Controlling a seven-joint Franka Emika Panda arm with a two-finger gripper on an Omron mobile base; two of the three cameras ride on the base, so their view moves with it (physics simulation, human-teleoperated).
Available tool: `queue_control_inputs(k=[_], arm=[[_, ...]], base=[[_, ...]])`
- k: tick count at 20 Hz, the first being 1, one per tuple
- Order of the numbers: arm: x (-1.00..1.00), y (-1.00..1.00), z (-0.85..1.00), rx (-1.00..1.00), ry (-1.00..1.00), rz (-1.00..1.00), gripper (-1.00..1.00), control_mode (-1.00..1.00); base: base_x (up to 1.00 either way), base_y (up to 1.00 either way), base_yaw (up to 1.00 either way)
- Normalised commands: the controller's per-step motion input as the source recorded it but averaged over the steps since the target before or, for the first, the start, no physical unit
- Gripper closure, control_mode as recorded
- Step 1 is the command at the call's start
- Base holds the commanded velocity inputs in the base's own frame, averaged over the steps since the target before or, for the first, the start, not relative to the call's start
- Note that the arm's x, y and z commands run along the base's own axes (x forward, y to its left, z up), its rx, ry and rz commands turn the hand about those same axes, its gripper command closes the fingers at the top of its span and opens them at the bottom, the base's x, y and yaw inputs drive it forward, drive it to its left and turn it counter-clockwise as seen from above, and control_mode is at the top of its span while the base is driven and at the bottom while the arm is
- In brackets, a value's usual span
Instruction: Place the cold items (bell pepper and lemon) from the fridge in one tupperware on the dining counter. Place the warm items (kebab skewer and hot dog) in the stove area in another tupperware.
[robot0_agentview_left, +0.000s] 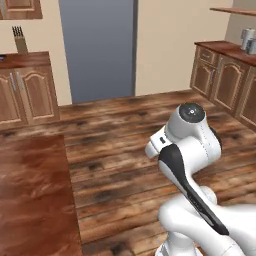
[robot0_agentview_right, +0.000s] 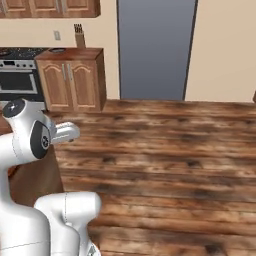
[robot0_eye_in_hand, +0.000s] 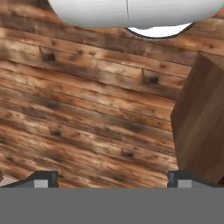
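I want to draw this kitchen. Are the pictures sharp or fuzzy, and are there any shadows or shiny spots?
Left base view: soft and a bit fuzzy, the knife block smeared; the wooden floor shows dark blotches, no clear shadows. Right base view: evenly lit, the stove blurry, no glare. Hand view: the floor planks look soft; the open claw casts no visible shadow.

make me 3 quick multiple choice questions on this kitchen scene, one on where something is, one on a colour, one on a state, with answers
1. Where does the knife block stand?
A. on the counter beside the stove
B. on the floor
C. on the wall shelf

2. What colour is the tall door?
A. red
B. grey-blue
C. green

3. How do the gripper jaws stand?
A. shut on a lemon
B. shut on nothing
C. open, holding nothing

Answers: 1 A, it sits on the counter next to the stove. 2 B, a flat grey-blue panel. 3 C, the fingertips stand wide apart over bare floor.
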Motion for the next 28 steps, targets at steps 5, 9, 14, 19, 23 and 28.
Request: queue_control_inputs(k=[5, 9, 14, 19, 23, 28], arm=[[0.00, 0.00, 0.00, 0.00, 0.00, 0.00, -1.00, 1.00], [0.00, 0.00, 0.00, 0.00, 0.00, 0.00, -1.00, 1.00], [0.00, 0.00, 0.00, 0.00, 0.00, 0.00, -1.00, 1.00], [0.00, 0.00, 0.00, 0.00, 0.00, 0.00, -1.00, 1.00], [0.00, 0.00, 0.00, 0.00, 0.00, 0.00, -1.00, 1.00], [0.00, 0.00, 0.00, 0.00, 0.00, 0.00, -1.00, 1.00]], base=[[1.00, -0.38, 0.11], [1.00, 0.00, 0.25], [1.00, 0.00, 0.27], [1.00, 0.00, 0.28], [1.00, 0.00, 0.28], [1.00, 0.08, 0.28]])
